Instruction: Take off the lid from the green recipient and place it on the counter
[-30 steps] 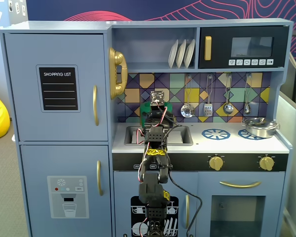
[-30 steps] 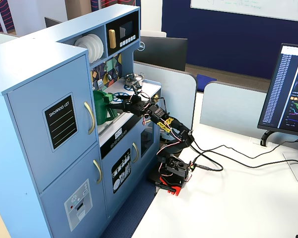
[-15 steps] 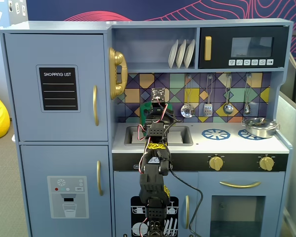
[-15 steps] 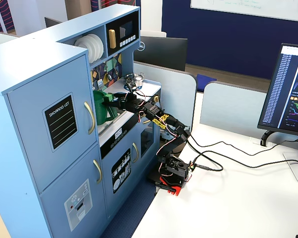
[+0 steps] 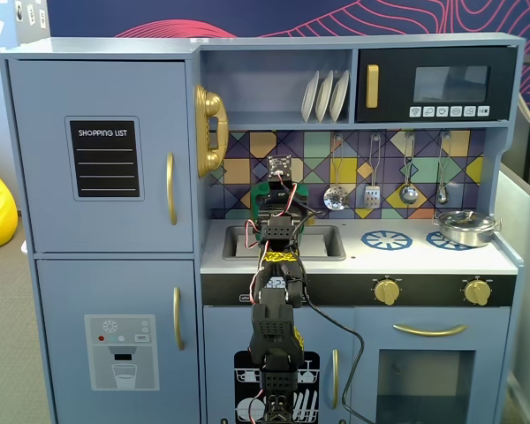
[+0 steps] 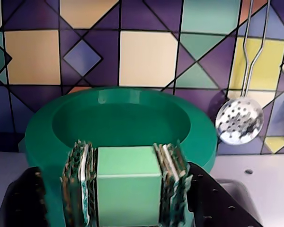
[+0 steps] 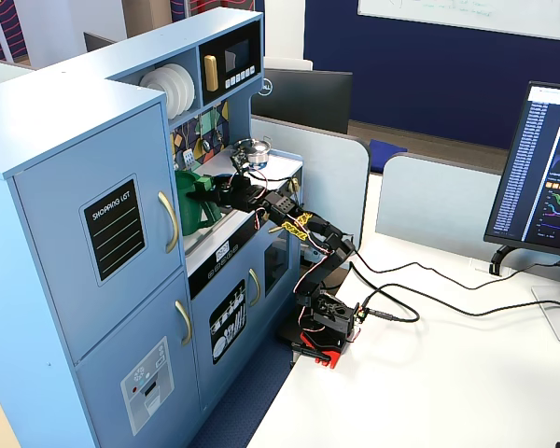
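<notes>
In the wrist view the round green lid (image 6: 118,118) fills the middle, close to the tiled back wall. My gripper (image 6: 127,158) is shut on its pale green square tab (image 6: 128,189), with a padded finger (image 6: 80,179) on each side. In a fixed view the arm hides most of the lid (image 5: 263,189), which is above the back of the sink (image 5: 322,240). In a fixed view the dark-green recipient (image 7: 192,222) stands at the counter's left end with my gripper (image 7: 213,194) at its top. I cannot tell whether the lid is off the rim. The counter (image 5: 362,256) is pale.
A silver metal pot (image 5: 466,227) sits on the right burner print. A perforated skimmer (image 6: 239,120) and other utensils (image 5: 409,193) hang on the tiled wall just behind and to the right of the lid. The fridge cabinet (image 5: 106,150) stands to the left.
</notes>
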You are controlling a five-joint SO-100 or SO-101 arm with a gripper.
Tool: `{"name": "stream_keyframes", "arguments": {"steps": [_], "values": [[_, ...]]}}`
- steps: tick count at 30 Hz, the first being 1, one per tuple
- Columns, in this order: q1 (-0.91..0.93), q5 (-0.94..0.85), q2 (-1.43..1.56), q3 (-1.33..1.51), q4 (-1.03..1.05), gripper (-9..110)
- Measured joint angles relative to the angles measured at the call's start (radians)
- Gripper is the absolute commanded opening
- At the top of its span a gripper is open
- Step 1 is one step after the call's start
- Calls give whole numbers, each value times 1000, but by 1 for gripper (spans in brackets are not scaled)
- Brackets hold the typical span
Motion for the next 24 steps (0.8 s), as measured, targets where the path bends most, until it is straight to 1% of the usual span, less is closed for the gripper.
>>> {"name": "stream_keyframes", "arguments": {"steps": [4,16,24], "values": [[-9,-17,-9,-11,-8,0],[-31,-28,-17,-15,-43,0],[-52,-48,-44,-106,-72,0]]}}
